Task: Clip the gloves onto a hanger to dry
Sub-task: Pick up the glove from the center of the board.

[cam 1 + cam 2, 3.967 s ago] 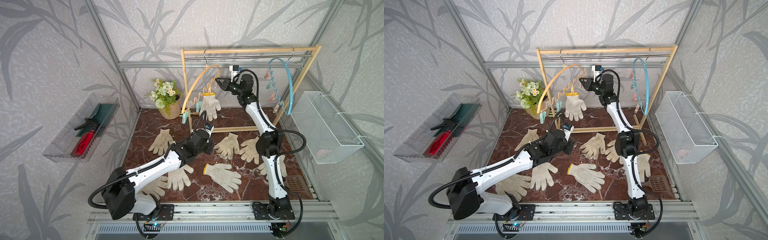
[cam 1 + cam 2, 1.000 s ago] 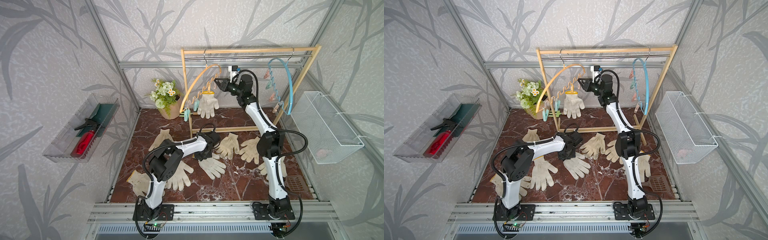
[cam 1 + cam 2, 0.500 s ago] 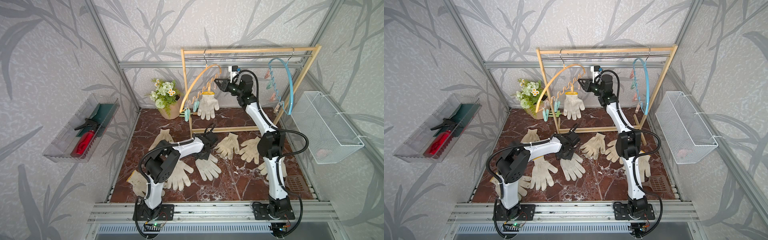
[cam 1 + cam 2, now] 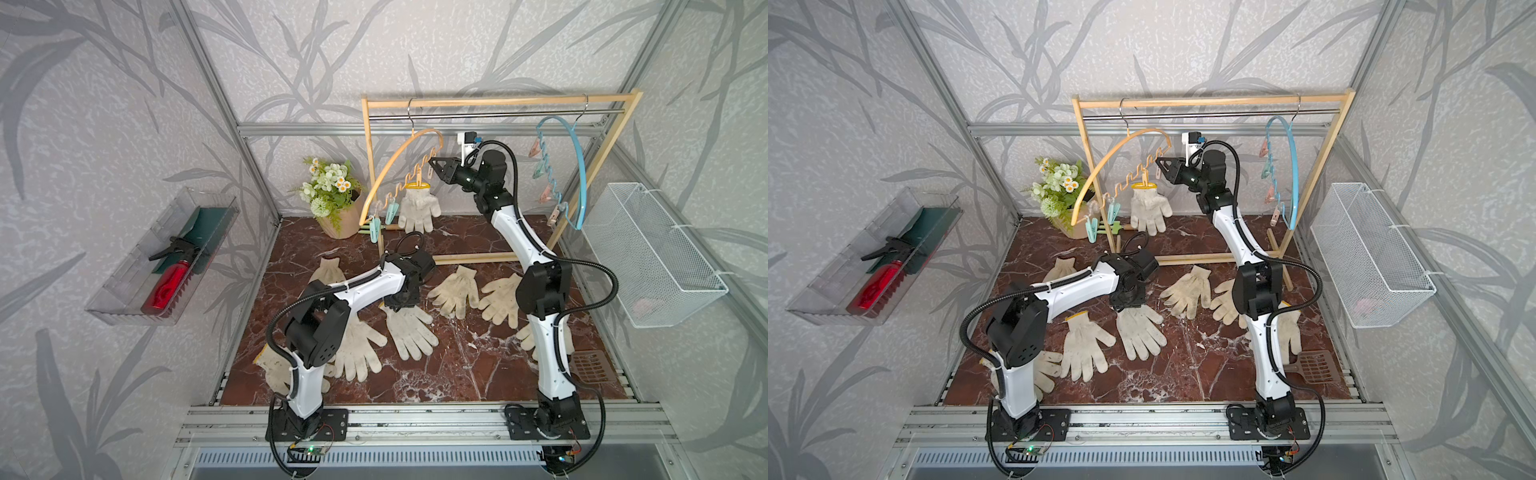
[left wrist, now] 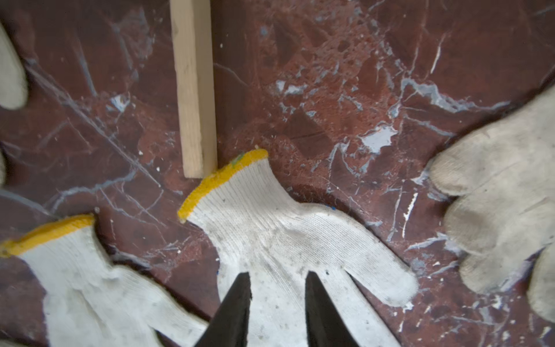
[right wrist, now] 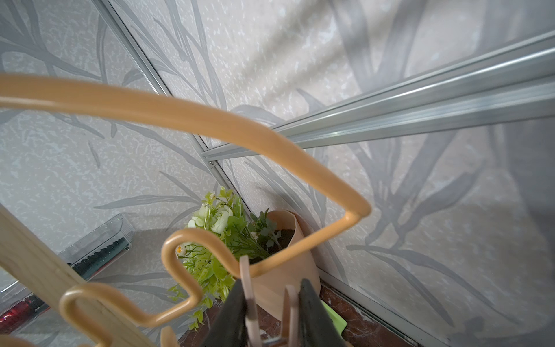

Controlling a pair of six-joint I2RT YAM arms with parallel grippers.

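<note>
Red marble floor (image 4: 478,365) fills the middle of both top views, with loose gloves (image 4: 455,286) scattered across it. My left gripper (image 5: 277,275) points down at that floor with its jaws parted and nothing pinched between them. Through the gap the left wrist view shows the knit of one glove (image 5: 270,234) lying flat.

The tips sit over its palm. Its yellow cuff (image 5: 219,180) lies out ahead of them, right at the end of the wooden rack foot (image 5: 195,90). In a top view this glove (image 4: 409,332) sits below frame centre. Its long axis runs from under the wrist down towards the lower edge, leaning a little right, with the fingers fanned at the low end.

I judge the next grab wants the cuff end, so the tips would need to go forward along that axis.

My right gripper (image 6: 271,282) is well apart, in the upper middle of the frame. It is closed on a peg (image 6: 247,288) of the orange hanger (image 6: 356,210), beside the one glove already hung (image 4: 417,208). The left arm is clearly the nearer one.
</note>
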